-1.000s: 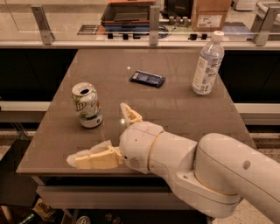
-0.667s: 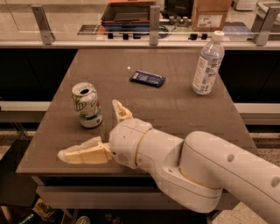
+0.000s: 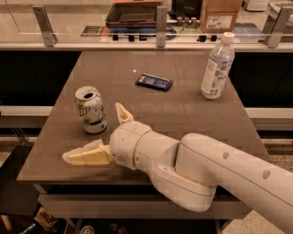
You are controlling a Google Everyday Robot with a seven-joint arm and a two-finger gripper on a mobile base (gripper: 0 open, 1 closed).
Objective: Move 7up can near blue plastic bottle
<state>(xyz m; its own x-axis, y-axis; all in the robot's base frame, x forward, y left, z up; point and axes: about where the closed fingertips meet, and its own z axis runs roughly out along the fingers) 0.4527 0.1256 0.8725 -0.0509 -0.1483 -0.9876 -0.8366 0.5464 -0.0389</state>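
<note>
The 7up can (image 3: 91, 110) stands upright at the table's left front; it is white with green markings and an open silver top. The blue plastic bottle (image 3: 217, 66) stands upright at the far right of the table, with a white cap. My gripper (image 3: 94, 132) is open, low over the table just right of and in front of the can. One cream finger (image 3: 85, 154) lies in front of the can, the other (image 3: 122, 113) points up to the can's right. The can sits just beyond the spread fingers, untouched. My white arm reaches in from the lower right.
A flat dark blue packet (image 3: 154, 82) lies at mid-table. The brown table (image 3: 183, 114) has a glass rail with metal posts (image 3: 160, 20) along its far edge. A cardboard box (image 3: 221, 13) and a tray stand behind the rail.
My gripper has moved left toward the can, with its fingers still spread. The can, bottle and packet have not moved.
</note>
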